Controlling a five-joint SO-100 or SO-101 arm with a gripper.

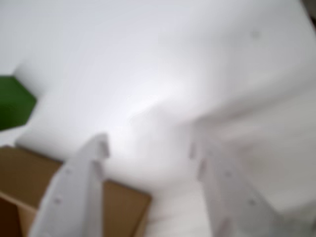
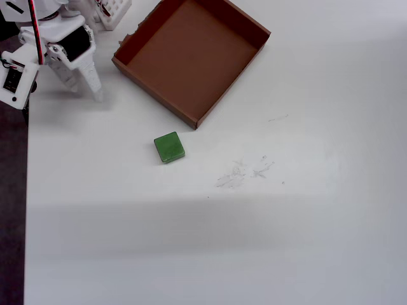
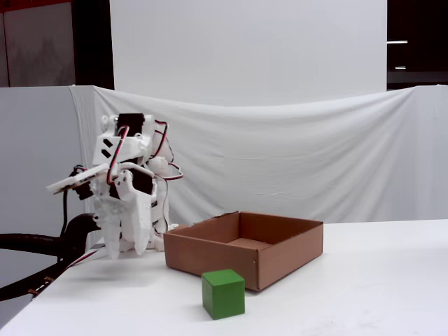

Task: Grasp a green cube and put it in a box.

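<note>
The green cube (image 2: 169, 147) lies on the white table, just off the box's near corner in the overhead view. It also shows in the fixed view (image 3: 223, 294) and at the left edge of the blurred wrist view (image 1: 12, 101). The box (image 2: 191, 60) is a shallow brown cardboard tray with nothing in it; its wall shows in the fixed view (image 3: 210, 259) and its corner in the wrist view (image 1: 24, 173). My gripper (image 2: 86, 92) hangs at the top left, left of the box and well away from the cube. It is open and empty in the wrist view (image 1: 149, 145) and the fixed view (image 3: 126, 252).
The table's left edge (image 2: 25, 190) borders a dark floor in the overhead view. A white cloth backdrop (image 3: 315, 154) hangs behind the table. Faint scuff marks (image 2: 245, 171) lie right of the cube. A white part (image 2: 113, 13) sits by the arm's base.
</note>
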